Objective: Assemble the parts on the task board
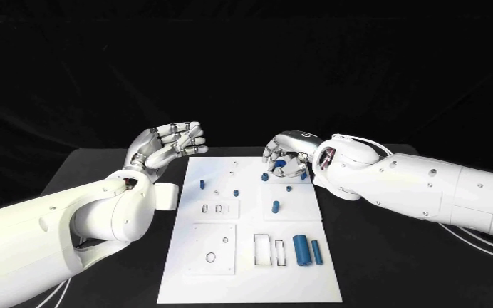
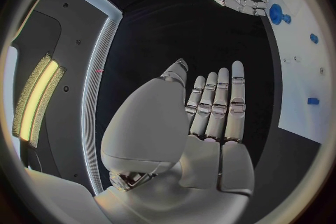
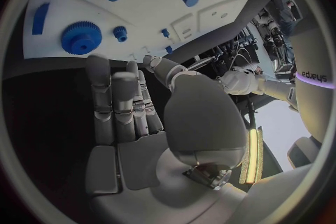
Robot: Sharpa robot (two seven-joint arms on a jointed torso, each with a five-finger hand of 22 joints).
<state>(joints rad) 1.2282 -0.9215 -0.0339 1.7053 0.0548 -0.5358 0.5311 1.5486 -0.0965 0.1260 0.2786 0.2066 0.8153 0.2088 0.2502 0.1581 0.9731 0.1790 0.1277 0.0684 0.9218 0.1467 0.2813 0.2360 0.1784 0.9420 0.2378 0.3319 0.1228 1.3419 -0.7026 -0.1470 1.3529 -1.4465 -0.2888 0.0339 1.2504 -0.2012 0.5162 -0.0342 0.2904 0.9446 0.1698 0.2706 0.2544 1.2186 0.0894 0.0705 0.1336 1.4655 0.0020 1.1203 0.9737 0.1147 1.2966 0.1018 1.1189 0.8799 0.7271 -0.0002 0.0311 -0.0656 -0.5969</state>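
white task board (image 1: 206, 279) carries blue parts (image 1: 302, 249); left hand (image 1: 167, 145) and right hand (image 1: 288, 154) both hold nothing, fingers part open.

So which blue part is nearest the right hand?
The toothed gear, at the board's far end beside the right hand; the cylinders lie nearer the robot.

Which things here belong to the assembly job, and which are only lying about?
Belong to the job:
- task board
- big blue gear
- small blue gear
- blue cylinder
- blue pegs

Only lying about:
- black table, nothing else on it that I can see
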